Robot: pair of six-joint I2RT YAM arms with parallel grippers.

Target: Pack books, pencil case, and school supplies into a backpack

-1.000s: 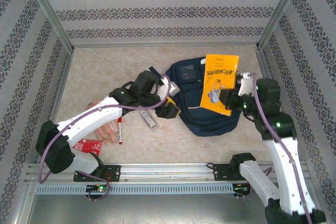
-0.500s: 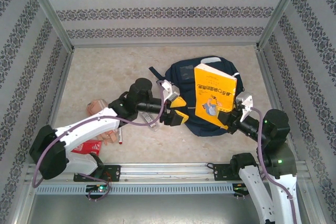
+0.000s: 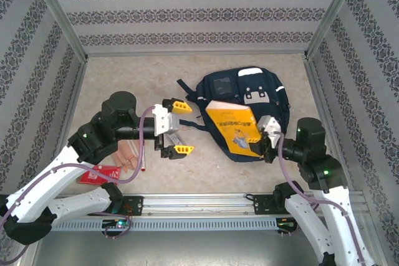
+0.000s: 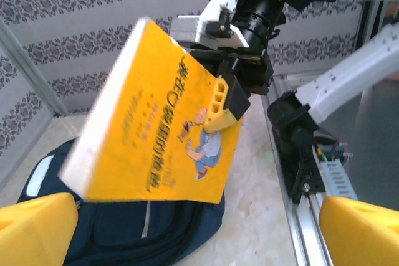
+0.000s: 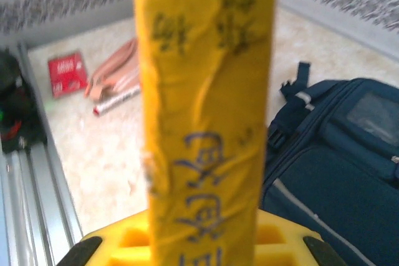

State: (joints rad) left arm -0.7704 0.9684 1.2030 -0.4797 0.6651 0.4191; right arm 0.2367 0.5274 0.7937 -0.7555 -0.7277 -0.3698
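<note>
Lighting bright, even, diffuse; shadows faint. Right wrist view: yellow book (image 5: pixel 206 116) out of focus. Left wrist view slightly soft.

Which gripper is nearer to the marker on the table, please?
Left. The open left gripper is just right of the marker; the right gripper is much farther right, shut on the yellow book over the backpack.
</note>
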